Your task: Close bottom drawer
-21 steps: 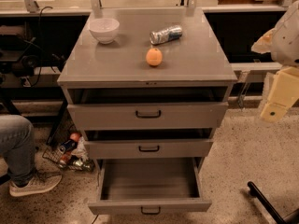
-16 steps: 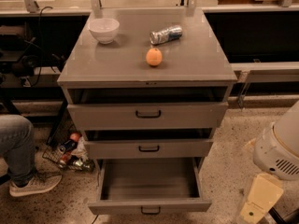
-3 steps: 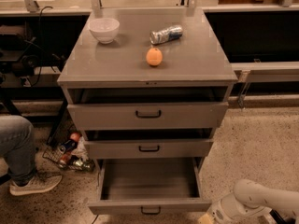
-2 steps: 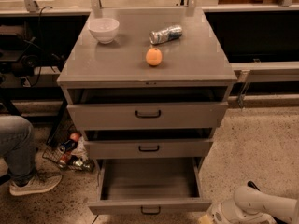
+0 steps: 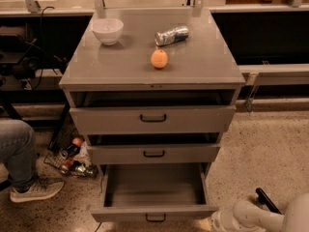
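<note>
I see the bottom drawer (image 5: 145,212) pulled well out of the grey cabinet, lowest of three, its black loop handle facing me. My tool (image 5: 208,223) is low at bottom right, just beside the drawer front's right corner; spread or pressed together, I can't tell. Middle drawer (image 5: 153,154) and top drawer (image 5: 153,119) are both slightly ajar. On the worktop (image 5: 198,64): white bowl (image 5: 107,30), can (image 5: 172,35) on its side, orange (image 5: 159,58). A person's leg (image 5: 18,151) is at left.
</note>
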Tool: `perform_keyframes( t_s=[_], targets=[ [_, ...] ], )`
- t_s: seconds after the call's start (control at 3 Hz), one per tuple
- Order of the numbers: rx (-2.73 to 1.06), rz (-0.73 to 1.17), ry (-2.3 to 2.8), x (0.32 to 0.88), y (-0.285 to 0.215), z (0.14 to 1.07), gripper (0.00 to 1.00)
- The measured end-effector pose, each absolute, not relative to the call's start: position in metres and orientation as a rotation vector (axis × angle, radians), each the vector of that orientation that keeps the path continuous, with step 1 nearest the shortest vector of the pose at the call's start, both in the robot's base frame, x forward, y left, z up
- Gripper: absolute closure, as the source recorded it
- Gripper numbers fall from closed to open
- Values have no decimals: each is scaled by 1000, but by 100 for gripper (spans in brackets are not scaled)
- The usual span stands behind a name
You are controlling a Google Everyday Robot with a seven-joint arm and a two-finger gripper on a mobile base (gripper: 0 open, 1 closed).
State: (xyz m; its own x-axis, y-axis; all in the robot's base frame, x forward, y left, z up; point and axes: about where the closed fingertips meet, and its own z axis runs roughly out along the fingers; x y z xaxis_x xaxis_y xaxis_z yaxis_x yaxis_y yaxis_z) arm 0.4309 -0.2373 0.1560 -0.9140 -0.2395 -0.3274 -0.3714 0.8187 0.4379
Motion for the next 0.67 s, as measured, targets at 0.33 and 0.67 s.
perform_keyframes(
  t_s=[0.33,0.67],
  targets=[
    [-436,702,2672,466,-223,152,100],
    [-432,688,2643,478,-222,156,100]
  ],
)
